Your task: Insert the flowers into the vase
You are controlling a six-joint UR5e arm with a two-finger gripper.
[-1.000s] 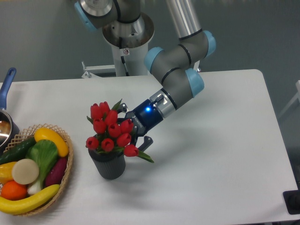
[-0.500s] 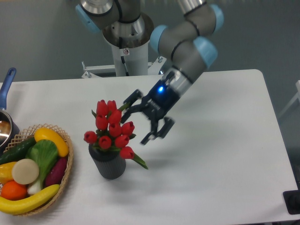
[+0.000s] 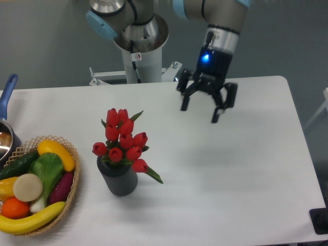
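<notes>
The flowers [image 3: 122, 141], red closed tulip buds with green leaves, stand upright with their stems in the vase [image 3: 119, 180], a dark grey ribbed cylinder on the white table left of centre. My gripper [image 3: 201, 113] is open and empty. It hangs above the table's back part, well up and to the right of the flowers, fingers pointing down.
A wicker basket [image 3: 71, 180] of fruit and vegetables sits at the left edge, close to the vase. A pot with a blue handle [image 3: 7, 92] is at the far left. The robot's base [image 3: 138, 46] stands behind the table.
The gripper moved up and to the right, away from the flowers. The flowers now stand in the vase by themselves.
</notes>
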